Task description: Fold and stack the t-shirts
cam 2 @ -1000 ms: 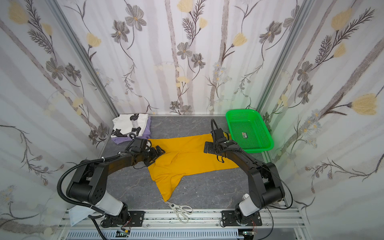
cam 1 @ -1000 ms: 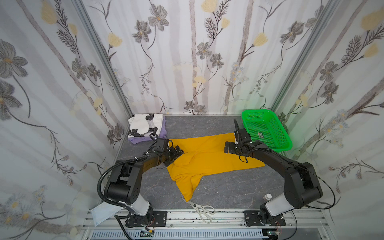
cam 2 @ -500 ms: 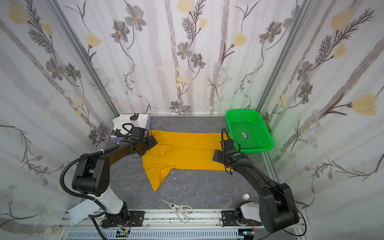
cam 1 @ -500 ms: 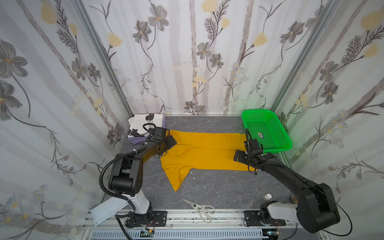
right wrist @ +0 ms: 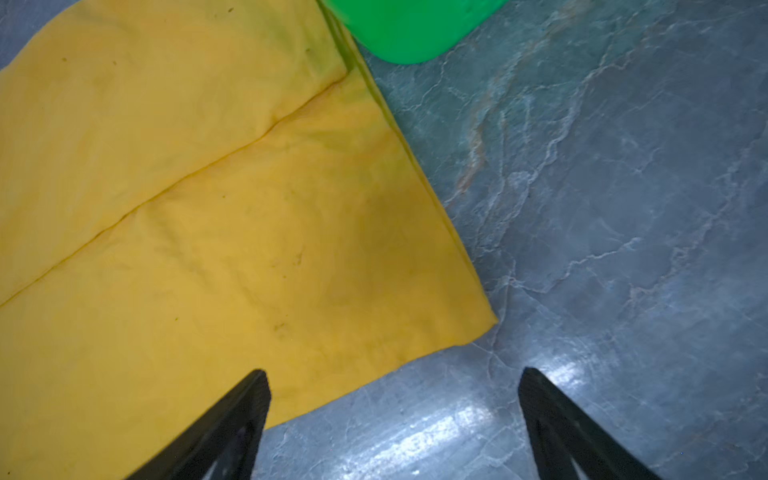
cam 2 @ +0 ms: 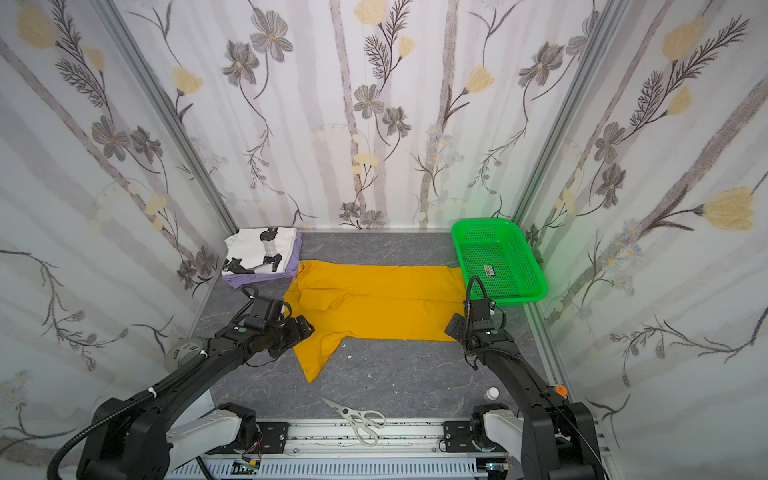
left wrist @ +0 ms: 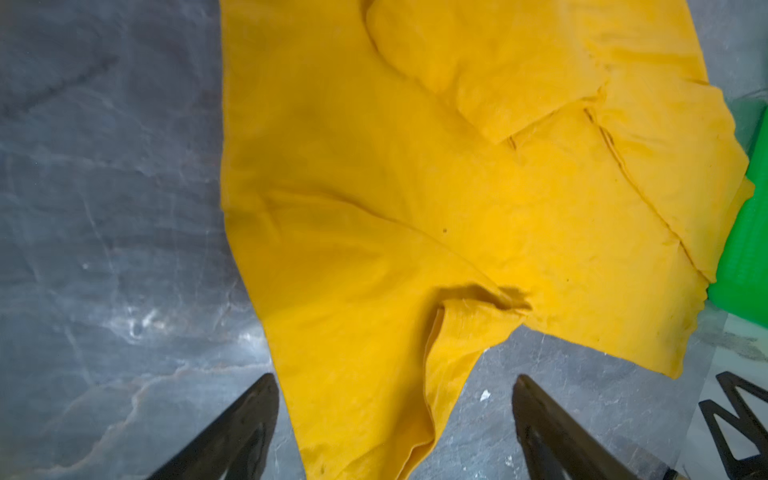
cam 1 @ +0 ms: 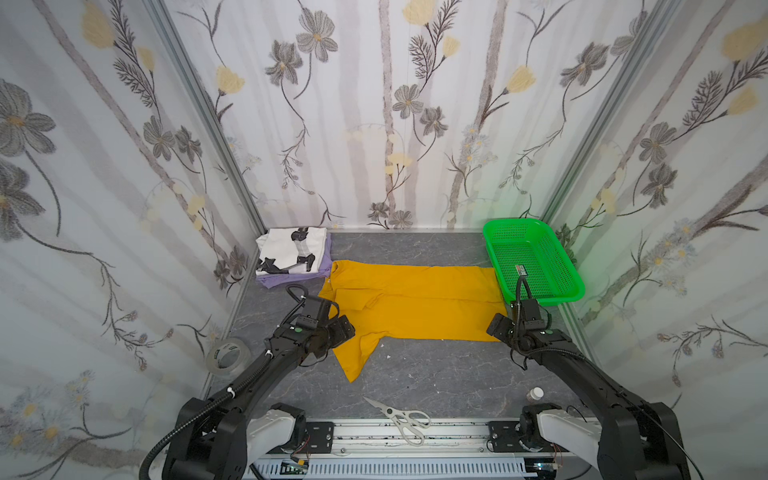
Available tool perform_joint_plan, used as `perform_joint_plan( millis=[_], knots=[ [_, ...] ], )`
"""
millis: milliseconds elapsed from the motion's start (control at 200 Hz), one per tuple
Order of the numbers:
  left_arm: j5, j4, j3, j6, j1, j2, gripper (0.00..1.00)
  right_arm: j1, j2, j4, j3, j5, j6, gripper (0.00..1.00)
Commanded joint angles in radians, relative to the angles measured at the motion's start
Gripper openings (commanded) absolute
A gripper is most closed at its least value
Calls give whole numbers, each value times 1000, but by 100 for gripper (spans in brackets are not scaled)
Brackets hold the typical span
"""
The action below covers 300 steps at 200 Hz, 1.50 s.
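1. The left jaws are released: in the left wrist view both black fingers (left wrist: pixel 245 428) stand wide apart and grasp nothing. They hover over the loose sleeve of the mustard-yellow t-shirt (left wrist: pixel 374 208).
2. The right jaws are released too. In the right wrist view one finger (right wrist: pixel 232 419) is over the shirt's near edge (right wrist: pixel 208 208). The other is over bare tabletop (right wrist: pixel 602 208). The shirt's hem corner lies ahead between them.
3. In both top views the mustard-yellow t-shirt (cam 1: pixel 415 303) (cam 2: pixel 386 303) lies flat and lengthwise on the grey marble-patterned tabletop (cam 1: pixel 415 374). Its far strip is folded over onto itself, one sleeve is tucked on top, and the other sleeve points toward the near rail.
4. At the shirt's hem end sits the green perforated basket (cam 1: pixel 544 297) (cam 2: pixel 515 300). Its rim overlaps the shirt's far corner (right wrist: pixel 411 29); I cannot tell whether the cloth goes under it.
5. Just beyond the shirt's sleeve end is a folded stack. The white t-shirt with black-and-grey print (cam 1: pixel 286 249) (cam 2: pixel 249 249) lies on top of the lavender t-shirt (cam 1: pixel 286 281) (cam 2: pixel 253 280).
6. On the near side of the shirt, close to the loose sleeve's tip, lie white-handled scissors (cam 1: pixel 401 417) (cam 2: pixel 357 419).
7. A roll of clear tape (cam 1: pixel 227 357) sits off the shirt's sleeve end, by the wall. A small white-capped bottle (cam 1: pixel 535 394) stands near the right arm's base.
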Motion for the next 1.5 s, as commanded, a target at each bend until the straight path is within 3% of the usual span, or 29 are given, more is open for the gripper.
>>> perform_joint_plan(
  millis=[0, 235, 405, 520, 734, 884, 1009, 1194, 1389, 1494],
  knots=[
    [-84, -70, -38, -123, -88, -44, 85, -36, -35, 52, -31, -28, 16, 94],
    [-178, -132, -130, -315, -272, -132, 57, -67, -37, 46, -35, -57, -19, 97],
    [-154, -117, -148, -302, -364, -100, 55, -82, -31, 59, -44, -58, -22, 98],
    [-173, -172, -130, -277, -386, -61, 54, -105, -25, 67, -46, -76, -27, 98],
    [-159, -89, -151, -244, -386, 4, 47, -127, -25, 76, -44, -70, -36, 98],
    [-141, -70, -134, -235, -387, 72, 25, -141, -21, 78, -44, -72, -41, 98],
    [-168, -99, -126, -238, -385, 72, 0, -149, -19, 82, -45, -85, -46, 98],
    [-321, -283, -72, -253, -378, -59, 0, -150, -14, 86, -52, -107, -47, 96],
    [-320, -322, -84, -210, -299, -121, 0, -149, 42, 111, -67, -148, -47, 87],
    [-319, -324, -82, -188, -265, -133, 0, -150, 65, 131, -68, -162, -51, 71]
  ],
)
